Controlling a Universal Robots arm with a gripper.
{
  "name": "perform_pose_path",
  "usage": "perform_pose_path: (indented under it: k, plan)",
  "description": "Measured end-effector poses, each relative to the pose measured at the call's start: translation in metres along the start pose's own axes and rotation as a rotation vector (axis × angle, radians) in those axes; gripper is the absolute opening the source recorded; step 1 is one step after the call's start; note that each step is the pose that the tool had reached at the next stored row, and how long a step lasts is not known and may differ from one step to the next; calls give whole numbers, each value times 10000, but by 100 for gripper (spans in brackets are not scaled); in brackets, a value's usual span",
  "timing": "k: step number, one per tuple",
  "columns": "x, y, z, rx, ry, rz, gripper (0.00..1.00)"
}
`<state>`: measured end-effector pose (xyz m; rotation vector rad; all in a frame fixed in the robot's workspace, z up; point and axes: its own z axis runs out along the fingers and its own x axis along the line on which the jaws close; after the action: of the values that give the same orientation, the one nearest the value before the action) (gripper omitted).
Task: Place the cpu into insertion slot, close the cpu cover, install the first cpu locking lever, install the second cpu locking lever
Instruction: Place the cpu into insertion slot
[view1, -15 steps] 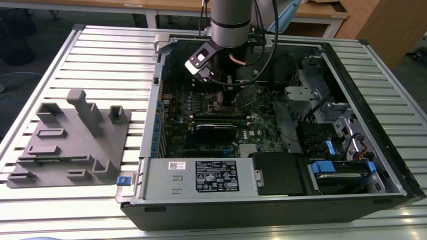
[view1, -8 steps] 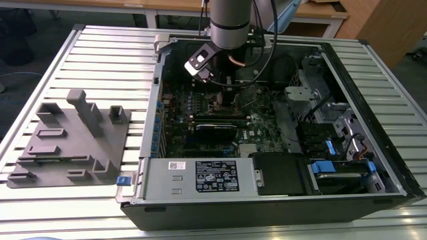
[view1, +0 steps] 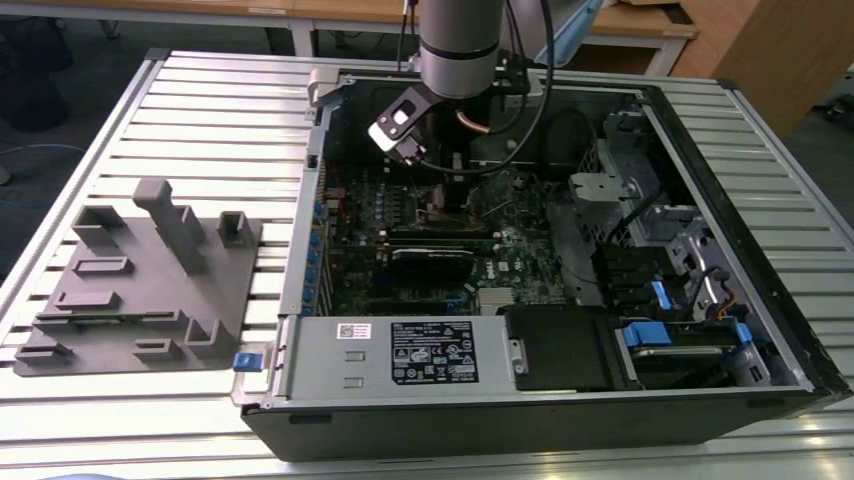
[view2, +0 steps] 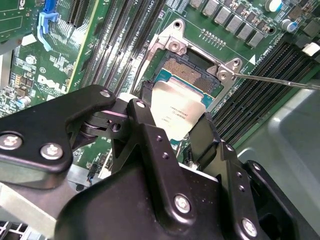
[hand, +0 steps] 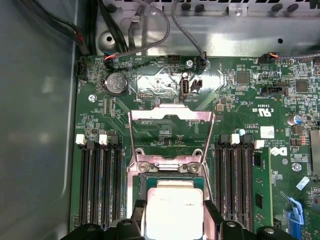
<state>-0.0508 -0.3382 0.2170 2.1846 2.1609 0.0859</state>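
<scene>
Ribbed metal table (view1: 200, 100) with an open black computer case (view1: 534, 430) lying on it. Grey moulded fixture (view1: 134, 290) beside the case, at the exterior view's left. Nearest inside the case, a white printed label (view1: 430, 352) on the power supply. Deeper in, the arm (view1: 461, 40) reaching down over the green board.

Closest in both wrist views, the black gripper (view2: 174, 129) (hand: 173, 220), fingers clamped on two opposite edges of the cpu (view2: 180, 102) (hand: 173, 205). Chip held over the near part of the insertion slot (view2: 189, 71), the brownish-gold contact field bare on the far side. Touching the slot or just above it, impossible to tell. Fine grey print on the chip's metal top, too small to read.

Just beyond the slot, the cpu cover (hand: 171, 114) swung up and open on its hinge. Thin wire locking lever (view2: 280, 80) sticking out from one slot corner. Long black memory slots (hand: 100, 185) flanking the slot on both sides. Small white sticker (hand: 267, 131) on the board, past the memory slots. Farther than the cover, a round coin battery (hand: 115, 83).
</scene>
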Motion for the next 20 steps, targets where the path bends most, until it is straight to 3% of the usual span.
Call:
perform_pose_path:
  k: [20]
  plan:
    - [65,-32,94,1,3,0,54]
